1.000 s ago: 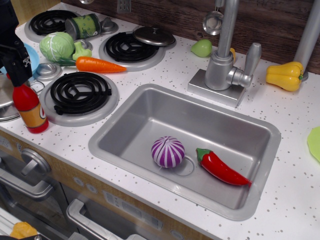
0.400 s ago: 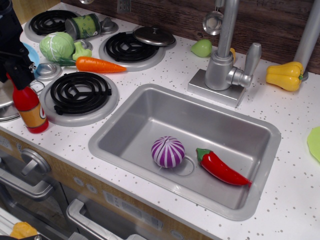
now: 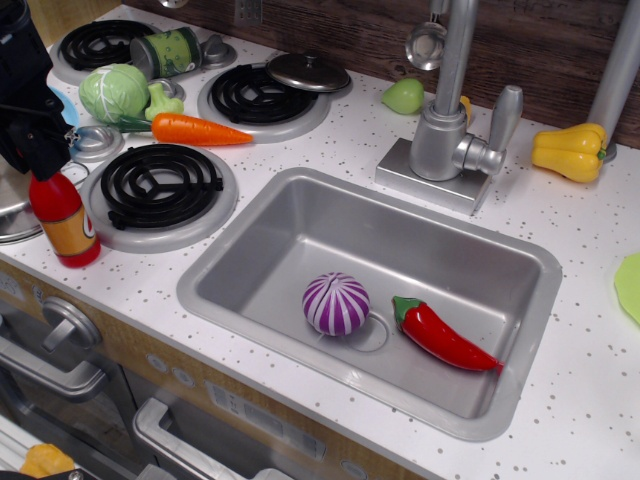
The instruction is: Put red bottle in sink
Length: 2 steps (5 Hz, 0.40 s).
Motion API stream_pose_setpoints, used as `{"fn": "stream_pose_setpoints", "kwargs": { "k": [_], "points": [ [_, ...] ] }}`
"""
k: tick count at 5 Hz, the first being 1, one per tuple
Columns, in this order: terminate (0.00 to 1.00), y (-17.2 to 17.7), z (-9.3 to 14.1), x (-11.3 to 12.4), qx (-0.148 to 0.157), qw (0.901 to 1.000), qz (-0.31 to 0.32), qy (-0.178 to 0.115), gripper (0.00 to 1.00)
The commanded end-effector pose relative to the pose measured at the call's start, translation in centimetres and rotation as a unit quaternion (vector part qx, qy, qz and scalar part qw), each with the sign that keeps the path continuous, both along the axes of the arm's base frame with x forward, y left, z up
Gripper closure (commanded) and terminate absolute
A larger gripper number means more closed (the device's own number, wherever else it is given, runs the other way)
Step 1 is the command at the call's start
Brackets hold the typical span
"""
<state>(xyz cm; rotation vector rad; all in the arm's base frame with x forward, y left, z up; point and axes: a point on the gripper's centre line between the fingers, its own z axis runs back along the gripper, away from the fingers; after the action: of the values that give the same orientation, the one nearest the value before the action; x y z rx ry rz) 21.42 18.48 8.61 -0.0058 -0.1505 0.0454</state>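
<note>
Red bottle (image 3: pixel 63 221) is seen standing upright on the white counter (image 3: pixel 330 140), at the front left edge, just beside the front burner (image 3: pixel 160 187) and well apart from the sink (image 3: pixel 290 240). The gripper (image 3: pixel 38 152) is placed over the bottle's cap and neck; whether the fingers are already clamped on it cannot be told. For a good lift, the neck should be held firmly, the bottle raised straight up, then carried to the right over the rim and set down away from the purple onion (image 3: pixel 336 303) and the red chili pepper (image 3: pixel 440 335).
</note>
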Motion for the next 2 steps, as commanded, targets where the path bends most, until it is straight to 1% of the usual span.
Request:
{"fn": "stream_pose_setpoints", "kwargs": {
  "k": [1, 2],
  "points": [
    [0.00, -1.6, 4.8, 1.6, 0.032, 0.9994, -0.003, 0.008, 1.00],
    [0.00, -4.8, 6.8, 3.2, 0.034, 0.9992, 0.006, 0.018, 1.00]
  ]
}}
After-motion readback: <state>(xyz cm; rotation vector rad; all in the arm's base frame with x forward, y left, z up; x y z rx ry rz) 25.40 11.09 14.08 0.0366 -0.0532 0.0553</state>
